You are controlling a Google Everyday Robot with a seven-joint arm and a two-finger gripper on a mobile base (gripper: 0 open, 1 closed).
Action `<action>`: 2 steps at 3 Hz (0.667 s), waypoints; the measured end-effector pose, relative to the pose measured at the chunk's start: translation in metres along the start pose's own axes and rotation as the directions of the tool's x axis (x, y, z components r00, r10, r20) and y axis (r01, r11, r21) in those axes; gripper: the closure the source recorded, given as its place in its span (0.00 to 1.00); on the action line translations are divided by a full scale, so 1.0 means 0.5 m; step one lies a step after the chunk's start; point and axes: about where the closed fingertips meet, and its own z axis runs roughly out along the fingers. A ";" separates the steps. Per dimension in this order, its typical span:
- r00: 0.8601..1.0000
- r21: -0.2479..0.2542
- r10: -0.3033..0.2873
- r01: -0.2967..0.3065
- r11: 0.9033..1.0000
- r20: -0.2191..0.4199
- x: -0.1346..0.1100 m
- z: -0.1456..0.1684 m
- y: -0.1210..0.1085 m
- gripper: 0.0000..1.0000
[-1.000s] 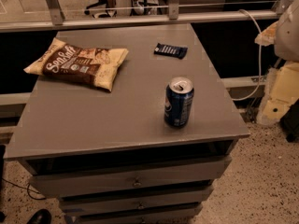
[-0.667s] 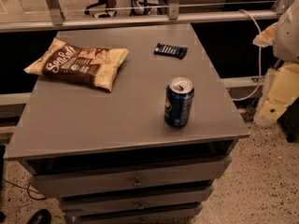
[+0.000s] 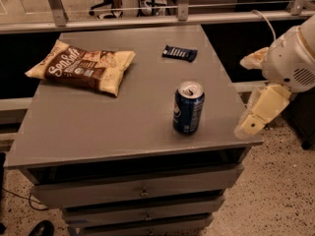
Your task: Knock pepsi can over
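Note:
The pepsi can [image 3: 188,108] stands upright on the grey cabinet top [image 3: 98,127], near its front right corner. It is dark blue with a silver top and pull tab. My gripper [image 3: 252,121] is cream-coloured and hangs from the white arm [image 3: 293,58] at the right edge of the view. It sits just past the cabinet's right edge, at about the can's height and to the can's right. It is apart from the can and holds nothing that I can see.
A brown and cream snack bag [image 3: 81,67] lies at the back left of the top. A small dark wrapped bar [image 3: 179,53] lies at the back right. Drawers [image 3: 142,191] are below the front edge. A railing [image 3: 147,18] runs behind. Speckled floor is to the right.
The arm and gripper have moved left, closer to the cabinet's right edge and the can. The can, bag and bar have not moved.

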 end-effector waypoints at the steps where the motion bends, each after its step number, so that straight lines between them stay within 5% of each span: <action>1: 0.985 -0.052 0.024 -0.016 0.999 0.171 -0.047 0.055 -0.001 0.00; 2: 0.943 -0.091 0.045 -0.015 0.996 0.329 -0.078 0.106 -0.006 0.00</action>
